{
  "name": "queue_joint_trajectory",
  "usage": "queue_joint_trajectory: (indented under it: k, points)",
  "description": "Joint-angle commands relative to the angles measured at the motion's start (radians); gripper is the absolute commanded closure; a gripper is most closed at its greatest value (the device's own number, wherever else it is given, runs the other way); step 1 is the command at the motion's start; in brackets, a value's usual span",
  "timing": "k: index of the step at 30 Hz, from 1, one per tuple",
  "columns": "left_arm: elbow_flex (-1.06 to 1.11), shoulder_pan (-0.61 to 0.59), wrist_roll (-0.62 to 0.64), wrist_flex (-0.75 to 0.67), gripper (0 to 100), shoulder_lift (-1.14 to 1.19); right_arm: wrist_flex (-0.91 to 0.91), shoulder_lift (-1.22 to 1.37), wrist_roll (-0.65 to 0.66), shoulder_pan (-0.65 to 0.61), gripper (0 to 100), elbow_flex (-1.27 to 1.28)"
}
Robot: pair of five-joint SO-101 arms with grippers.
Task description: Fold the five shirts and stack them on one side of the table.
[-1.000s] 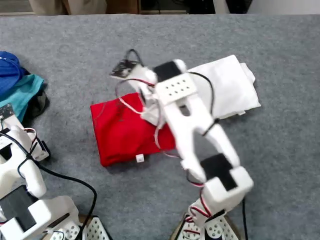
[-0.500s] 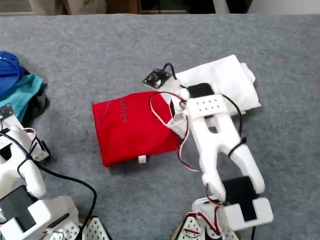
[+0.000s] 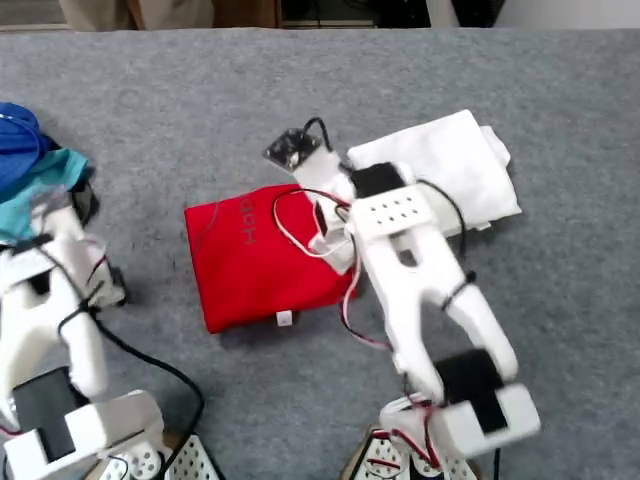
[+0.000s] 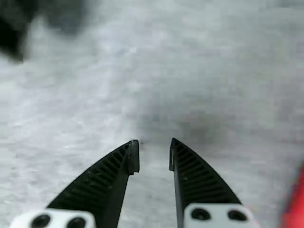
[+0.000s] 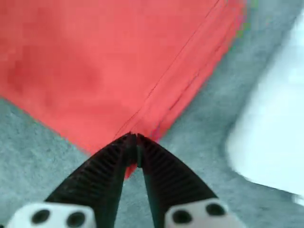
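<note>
A folded red shirt [image 3: 245, 262] lies mid-table, and a folded white shirt [image 3: 445, 170] lies just to its right and farther back. My right arm [image 3: 400, 225] stretches over the red shirt's right edge. In the right wrist view my right gripper [image 5: 134, 138] is shut, with the red shirt's [image 5: 95, 61] corner lying flat below its empty tips and the white shirt [image 5: 275, 128] beside it. My left gripper [image 4: 154, 154] hangs open over bare grey table cloth, holding nothing; a sliver of red [image 4: 295, 199] shows at the edge. The left arm [image 3: 55, 290] stands at the table's left.
A loose pile of blue [image 3: 20, 140], teal [image 3: 45, 185] and dark shirts lies at the table's far left edge, right behind the left arm. Both arm bases and their cables sit along the near edge. Grey cloth [image 3: 150, 90] covers the table.
The right arm swung right off the red shirt's middle, then edged back left along its right side. The left arm rose and moved farther from the near edge, toward the pile.
</note>
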Motion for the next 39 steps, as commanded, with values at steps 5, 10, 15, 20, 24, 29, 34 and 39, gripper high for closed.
queue_joint_trajectory:
  k: [5, 10, 15, 20, 24, 29, 34, 39]
  points:
    - [-0.325, 0.379, 0.192, 0.103, 88, -0.027, -0.187, 0.174, -0.006, 0.114, 99.7, 0.071]
    - [-0.342, 0.531, 0.201, -0.126, 88, 0.125, -0.124, 0.160, -0.006, 0.090, 99.7, 0.001]
    - [-0.488, 0.466, 0.195, -0.087, 88, 0.438, 0.074, 0.013, 0.000, 0.079, 99.7, -0.128]
    - [-0.635, 0.427, 0.193, 0.028, 88, 0.556, 0.055, -0.044, -0.003, 0.084, 99.7, -0.274]
    - [-0.646, 0.459, 0.193, 0.032, 88, 0.556, -0.063, 0.124, -0.031, 0.064, 99.6, -0.403]
    - [-0.640, 0.502, 0.199, 0.032, 88, 0.559, -0.124, 0.450, -0.121, 0.054, 99.6, -0.601]
    - [-0.647, 0.500, 0.201, 0.032, 88, 0.564, -0.014, 0.742, -0.120, 0.067, 99.6, -0.840]
    - [-0.647, 0.500, 0.201, 0.032, 88, 0.564, 0.219, 0.886, -0.121, 0.111, 99.7, -1.162]
